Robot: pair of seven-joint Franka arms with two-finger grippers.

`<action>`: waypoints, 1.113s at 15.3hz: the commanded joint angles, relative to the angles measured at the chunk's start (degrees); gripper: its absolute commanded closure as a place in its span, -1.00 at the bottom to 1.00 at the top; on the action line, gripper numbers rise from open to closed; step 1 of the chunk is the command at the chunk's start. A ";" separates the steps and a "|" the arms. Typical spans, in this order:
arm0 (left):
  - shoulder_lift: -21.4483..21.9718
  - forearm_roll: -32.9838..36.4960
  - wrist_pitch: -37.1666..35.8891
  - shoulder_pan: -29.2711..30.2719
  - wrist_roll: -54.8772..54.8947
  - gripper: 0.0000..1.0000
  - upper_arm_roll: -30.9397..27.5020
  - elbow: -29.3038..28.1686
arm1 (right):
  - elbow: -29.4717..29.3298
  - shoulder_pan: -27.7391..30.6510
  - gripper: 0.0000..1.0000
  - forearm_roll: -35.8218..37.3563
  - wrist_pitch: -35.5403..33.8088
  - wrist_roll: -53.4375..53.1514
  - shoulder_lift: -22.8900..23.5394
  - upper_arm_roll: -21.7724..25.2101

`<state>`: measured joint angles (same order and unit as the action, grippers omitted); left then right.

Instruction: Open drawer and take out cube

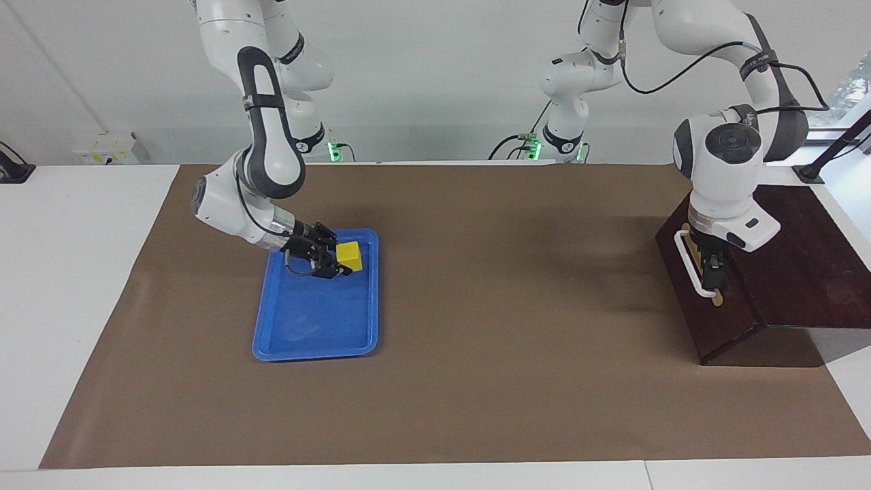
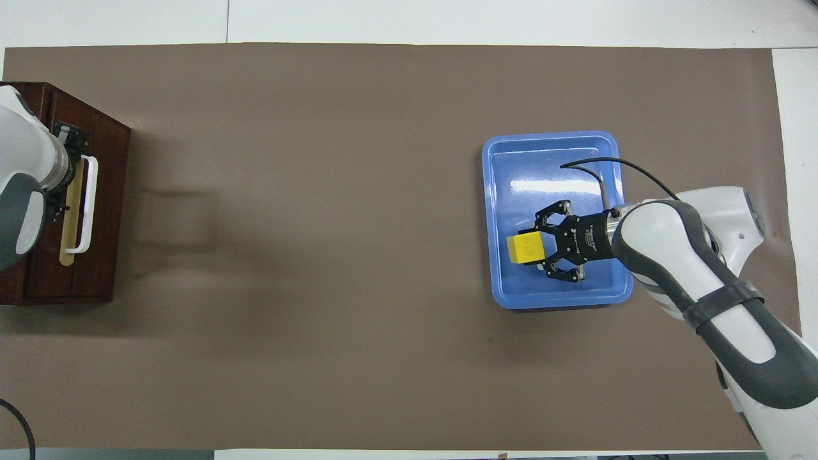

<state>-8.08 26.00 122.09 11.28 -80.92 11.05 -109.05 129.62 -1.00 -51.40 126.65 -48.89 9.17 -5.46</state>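
The yellow cube (image 1: 350,256) is held in my right gripper (image 1: 340,263), low over the end of the blue tray (image 1: 313,320) nearest the robots. In the overhead view the right gripper (image 2: 540,248) grips the cube (image 2: 525,248) at its tip. The dark brown box (image 1: 803,272) stands at the left arm's end of the table. Its drawer (image 1: 688,303) sits flush in the box. My left gripper (image 1: 712,271) is down at the white bar handle (image 1: 688,262), against the tan strip. In the overhead view the left gripper (image 2: 67,172) is beside the handle (image 2: 89,204).
A brown mat (image 1: 517,327) covers the table between tray and box. The blue tray (image 2: 556,166) holds nothing else. White table margins (image 1: 75,286) lie at both ends.
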 commanded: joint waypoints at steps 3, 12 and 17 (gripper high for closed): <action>1.31 1.51 1.84 2.26 3.13 -1.00 0.38 -1.69 | 5.90 -0.58 1.00 -4.57 2.63 5.54 -3.10 -0.07; 2.53 -16.99 -9.73 -4.69 13.12 -1.00 1.34 9.01 | 8.01 -0.75 1.00 -6.52 3.86 7.49 -3.01 -0.07; 7.80 -26.51 -21.87 -4.77 34.64 -1.00 1.43 12.73 | 8.63 -0.84 1.00 -6.52 4.13 6.70 -3.02 0.01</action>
<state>-2.79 2.48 104.14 6.52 -55.20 12.79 -96.34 136.47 -2.01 -56.18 129.70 -42.71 7.87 -5.33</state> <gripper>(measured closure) 0.000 0.449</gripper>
